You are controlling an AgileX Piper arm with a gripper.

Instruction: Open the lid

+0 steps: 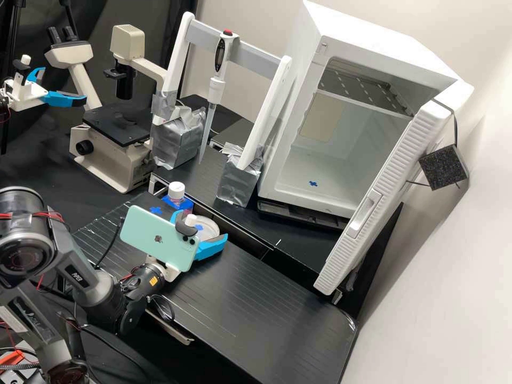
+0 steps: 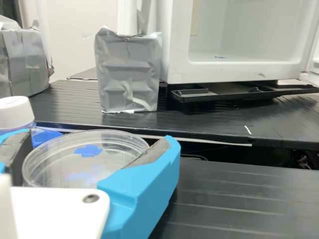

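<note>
1. Tool (image 2: 95, 137) and dish come first for us: the two blue fingers (image 2: 149, 191) stand one at each side of the round clear dish (image 2: 62, 172). We cannot tell whether either pad touches its rim.
2. Between those fingers, the dish sits low and level by the worktop (image 2: 244, 199), near its far edge. We see a blue patch (image 2: 88, 150) on it and take its clear lid (image 2: 113, 144) to be on.
3. We judge the step in hand to be gripping the lid to lift it off.
4. Next, we would want both pads level with the lid's rim, above the lower half, with a gentle, even hold and a straight lift. Gripping too low could bring the whole dish up; squeezing hard could flex the thin plastic or make it slip.
5. Just beside the dish stands a white-capped bottle (image 2: 15, 113) with a blue holder (image 2: 46, 136); we would keep the nearer finger from knocking it.
6. Farther out, we have a silver-taped block (image 2: 128, 74), a pipette (image 1: 216, 80) hanging upright in its stand, a microscope (image 1: 117, 125) and a white cabinet (image 1: 298, 176) with its door open.
</note>
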